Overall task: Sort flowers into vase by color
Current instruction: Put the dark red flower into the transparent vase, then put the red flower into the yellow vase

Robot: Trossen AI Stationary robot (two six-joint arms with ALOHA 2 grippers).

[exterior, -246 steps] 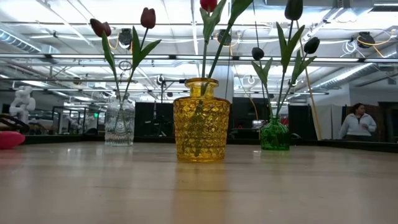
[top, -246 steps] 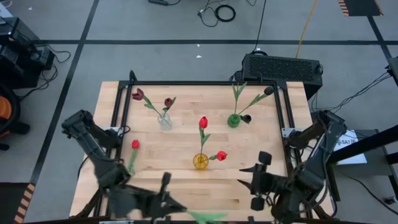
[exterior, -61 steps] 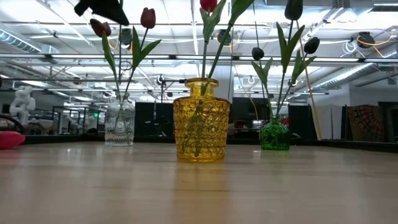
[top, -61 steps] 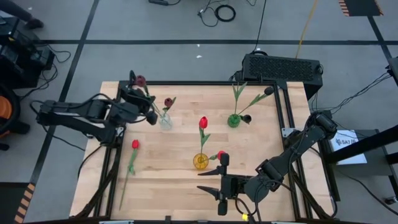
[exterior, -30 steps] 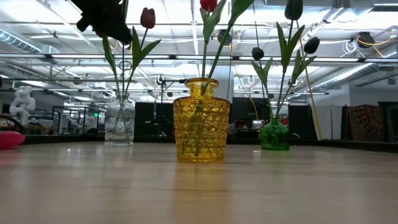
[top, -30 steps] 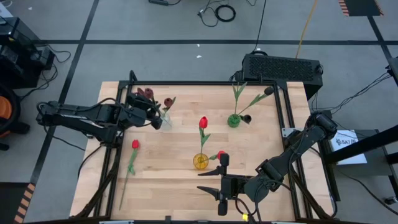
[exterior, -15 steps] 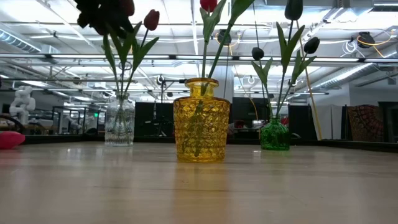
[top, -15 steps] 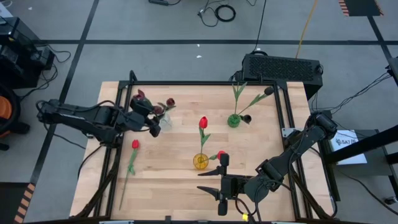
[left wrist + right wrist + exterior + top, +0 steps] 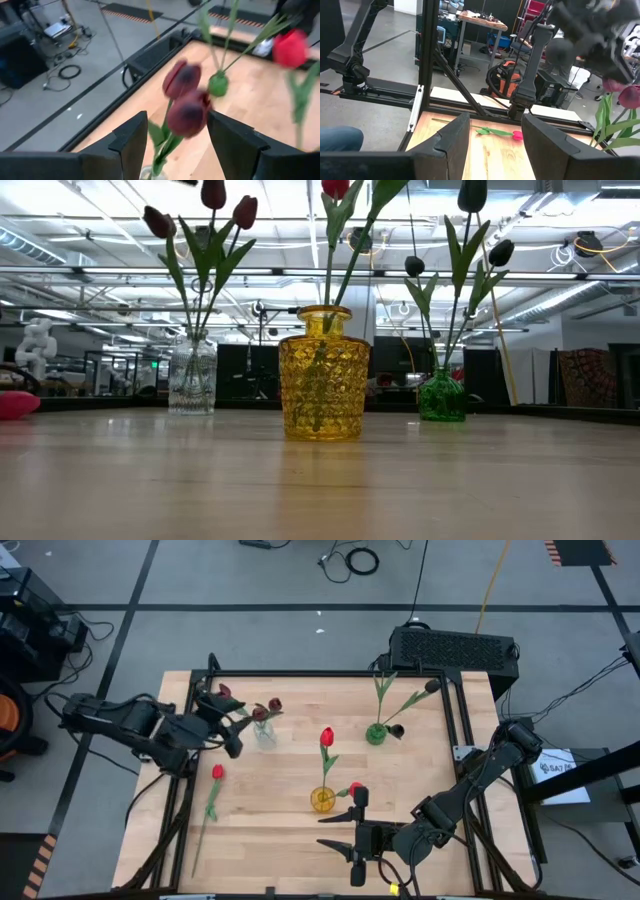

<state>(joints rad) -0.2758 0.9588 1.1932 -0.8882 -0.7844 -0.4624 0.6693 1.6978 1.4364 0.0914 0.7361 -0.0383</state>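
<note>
Left gripper (image 9: 233, 740), fingers spread and empty, hovers at nine o'clock of the clear vase (image 9: 264, 733) with its three maroon tulips (image 9: 212, 194), so next is the loose red tulip (image 9: 217, 772) at seven o'clock, while the right gripper (image 9: 352, 830) waits open-fingered below the yellow vase (image 9: 322, 800).
</note>
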